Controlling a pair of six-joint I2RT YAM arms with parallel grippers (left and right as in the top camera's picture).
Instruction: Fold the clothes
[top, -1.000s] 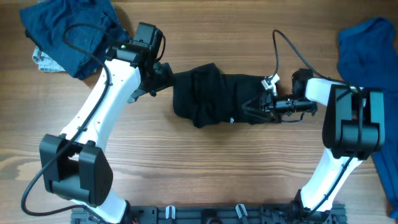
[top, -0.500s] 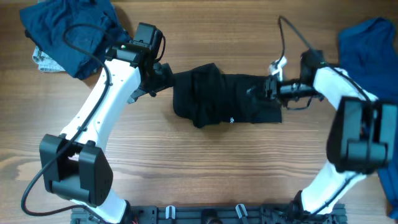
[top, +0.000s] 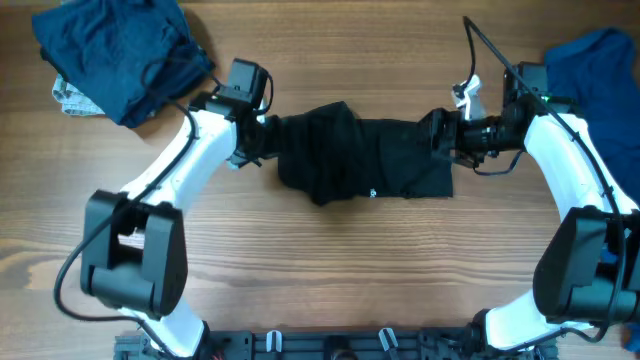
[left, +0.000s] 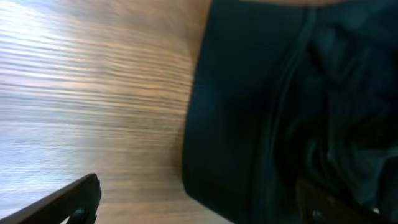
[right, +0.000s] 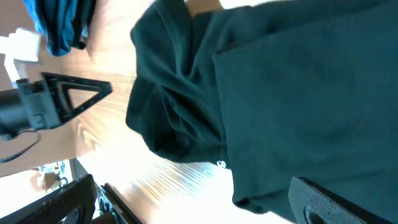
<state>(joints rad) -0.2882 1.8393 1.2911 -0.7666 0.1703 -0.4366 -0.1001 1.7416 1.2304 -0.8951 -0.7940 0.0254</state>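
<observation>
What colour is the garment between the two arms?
The soft fabric garment is plain black; clearest in the overhead view.

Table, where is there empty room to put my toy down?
Bare table between the black shirt and the arms' bases, and beyond the shirt. Crowded: left hand, right hand, blue clothes far left and right.

Rumpled black garment (top: 360, 160), centre; blue clothes (top: 115, 50), both far corners.

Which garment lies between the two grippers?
The black garment in the middle, left gripper at one end, right gripper at the other. The navy heap and royal blue garment lie off to either side.
</observation>
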